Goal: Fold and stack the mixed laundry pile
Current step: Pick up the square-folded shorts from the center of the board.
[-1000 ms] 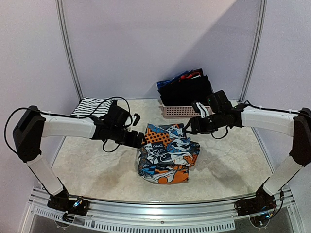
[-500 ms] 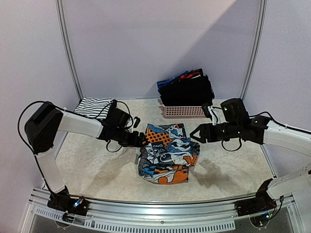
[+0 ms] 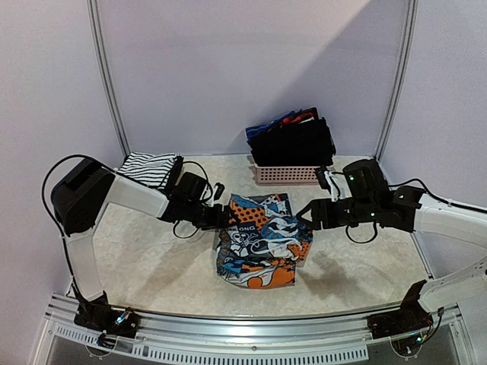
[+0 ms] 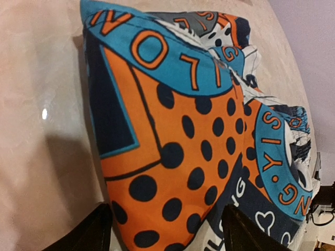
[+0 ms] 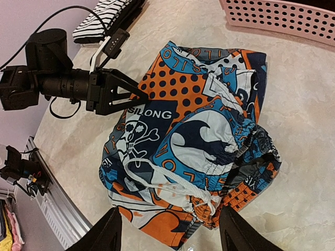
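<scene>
Graphic-print shorts [image 3: 262, 239] in blue, orange, white and black lie bunched mid-table, drawstring showing [image 5: 178, 183]. My left gripper [image 3: 224, 219] sits low at their left edge. In the left wrist view its gripper [image 4: 167, 235] is open, and the orange dotted cloth [image 4: 178, 157] reaches in between the fingers without being pinched. My right gripper [image 3: 304, 215] hovers open at the shorts' right side; the right wrist view has the gripper [image 5: 170, 230] above the shorts [image 5: 193, 136]. A striped garment [image 3: 144, 167] lies folded at back left. Black, blue and red garments [image 3: 293, 141] fill the basket.
The pink latticed basket [image 3: 289, 175] stands against the back wall, its rim also in the right wrist view [image 5: 282, 15]. Metal frame posts rise at both back corners. A rail [image 3: 243, 331] runs along the near table edge.
The right arm has swung forward and risen slightly, its gripper hovering beside the shorts' right side. The left gripper has crept right onto the shorts' left edge, jaws narrowing slightly.
</scene>
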Robot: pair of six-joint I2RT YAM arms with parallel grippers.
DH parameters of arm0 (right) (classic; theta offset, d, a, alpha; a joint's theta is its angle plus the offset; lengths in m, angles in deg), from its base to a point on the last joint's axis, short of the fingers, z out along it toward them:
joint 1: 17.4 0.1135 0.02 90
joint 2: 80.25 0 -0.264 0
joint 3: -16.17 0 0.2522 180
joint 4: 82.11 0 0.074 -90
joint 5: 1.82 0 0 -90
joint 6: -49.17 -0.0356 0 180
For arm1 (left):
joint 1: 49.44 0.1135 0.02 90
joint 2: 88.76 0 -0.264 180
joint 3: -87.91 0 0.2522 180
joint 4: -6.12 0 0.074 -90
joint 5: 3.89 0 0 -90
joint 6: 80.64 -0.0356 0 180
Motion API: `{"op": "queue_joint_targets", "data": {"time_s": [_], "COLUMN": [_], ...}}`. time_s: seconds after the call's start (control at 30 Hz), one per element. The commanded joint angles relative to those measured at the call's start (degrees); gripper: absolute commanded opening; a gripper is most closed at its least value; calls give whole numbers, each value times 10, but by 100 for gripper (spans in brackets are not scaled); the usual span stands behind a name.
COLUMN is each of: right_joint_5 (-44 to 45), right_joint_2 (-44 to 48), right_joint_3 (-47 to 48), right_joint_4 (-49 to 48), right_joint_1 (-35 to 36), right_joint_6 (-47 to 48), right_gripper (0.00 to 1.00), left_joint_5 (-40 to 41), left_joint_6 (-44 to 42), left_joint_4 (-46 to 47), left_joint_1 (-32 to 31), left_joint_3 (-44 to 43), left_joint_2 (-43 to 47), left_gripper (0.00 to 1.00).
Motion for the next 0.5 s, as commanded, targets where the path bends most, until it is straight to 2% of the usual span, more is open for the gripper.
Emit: {"op": "queue_joint_targets", "data": {"time_s": [0.0,0.2,0.37,0.47], "right_joint_5": [21,28,31,33], "right_joint_2": [10,8,7,7], "right_joint_3": [-12,-15,-17,-19], "right_joint_4": [5,4,5,6], "right_joint_1": [10,17,20,21], "right_joint_6": [-8,-10,-9,-8], "right_gripper": [64,63,63,63], "left_joint_5": [-22,-27,-25,-26], "left_joint_6": [19,29,29,29], "left_joint_4": [24,31,33,31], "left_joint_1": [6,-6,-16,-20], "left_joint_3": [-15,-29,-40,-45], "left_joint_2": [-30,-41,-43,-39], "left_gripper": [71,56,30,9]}}
